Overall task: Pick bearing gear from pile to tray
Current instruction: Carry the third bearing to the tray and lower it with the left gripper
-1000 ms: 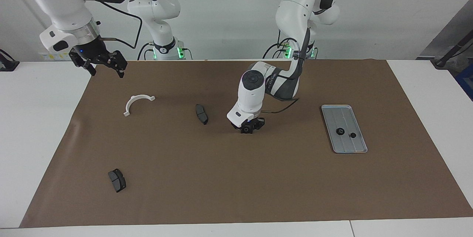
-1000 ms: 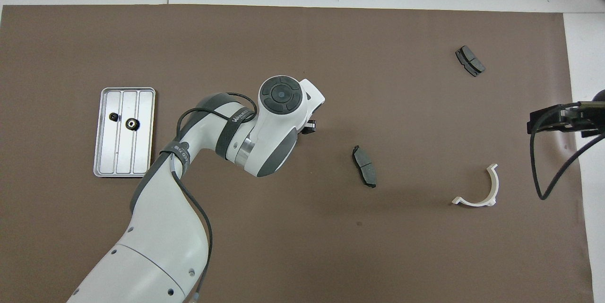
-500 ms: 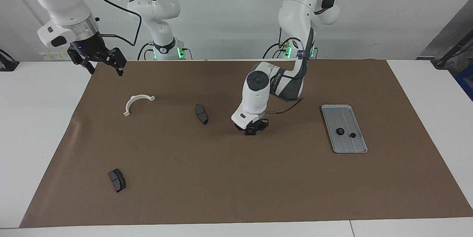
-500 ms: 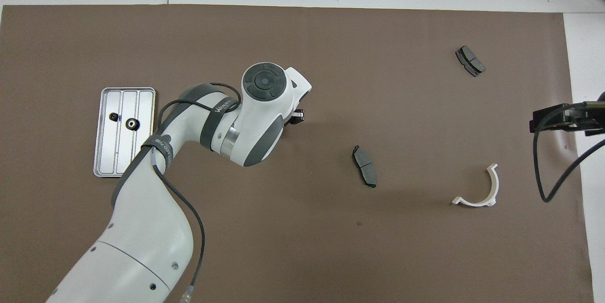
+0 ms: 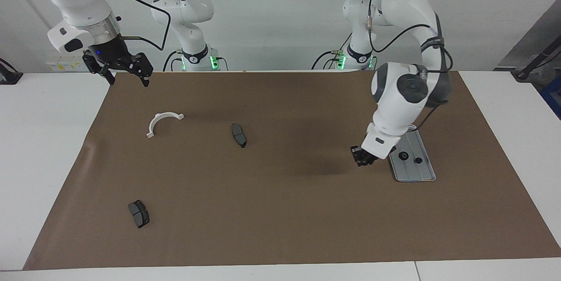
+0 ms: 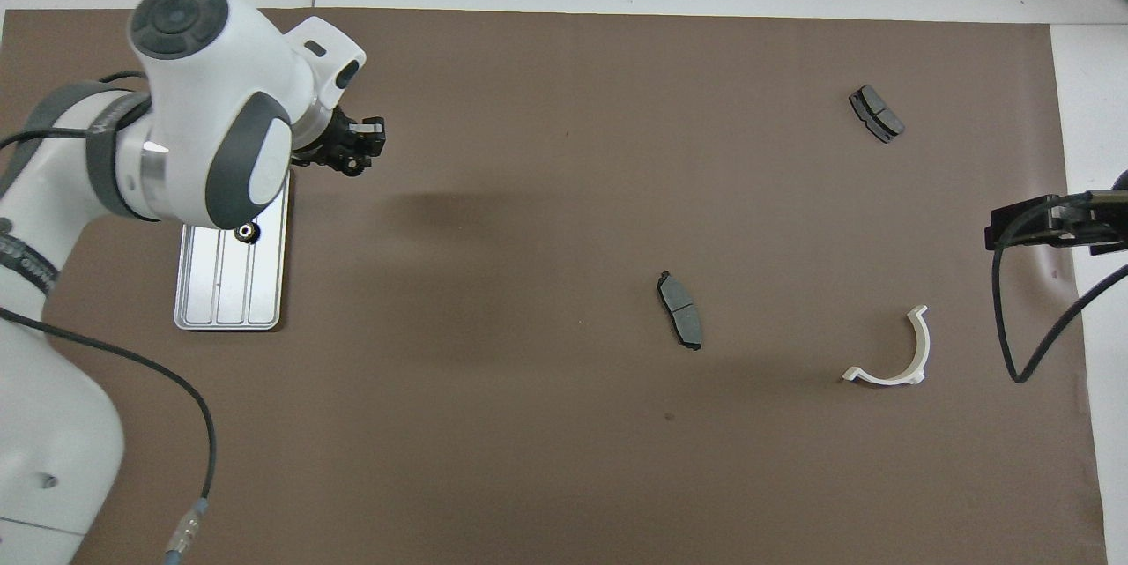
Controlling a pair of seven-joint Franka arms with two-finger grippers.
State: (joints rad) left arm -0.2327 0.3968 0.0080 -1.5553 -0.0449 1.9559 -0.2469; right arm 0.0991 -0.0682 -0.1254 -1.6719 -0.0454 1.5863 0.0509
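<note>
My left gripper point(image 5: 363, 157) point(image 6: 354, 151) hangs above the brown mat just beside the silver tray point(image 5: 414, 172) point(image 6: 227, 296), on the side toward the table's middle. It is shut on a small black bearing gear point(image 6: 355, 163). Two black gears point(image 5: 402, 155) point(image 5: 418, 160) lie in the tray; the overhead view shows only one point(image 6: 246, 233), the arm covering the rest. What is left of the pile is two dark brake pads point(image 5: 239, 135) point(image 5: 139, 213) and a white curved bracket point(image 5: 164, 121). My right gripper point(image 5: 127, 76) waits open, raised over the mat's right edge.
The brown mat point(image 5: 280, 219) covers most of the white table. One brake pad point(image 6: 679, 309) lies mid-mat, the other point(image 6: 876, 113) far from the robots at the right arm's end, and the bracket point(image 6: 890, 353) lies near the right gripper point(image 6: 996, 230).
My left gripper has lifted the gear off the middle of the mat and swung it over to beside the tray. The right gripper has barely shifted.
</note>
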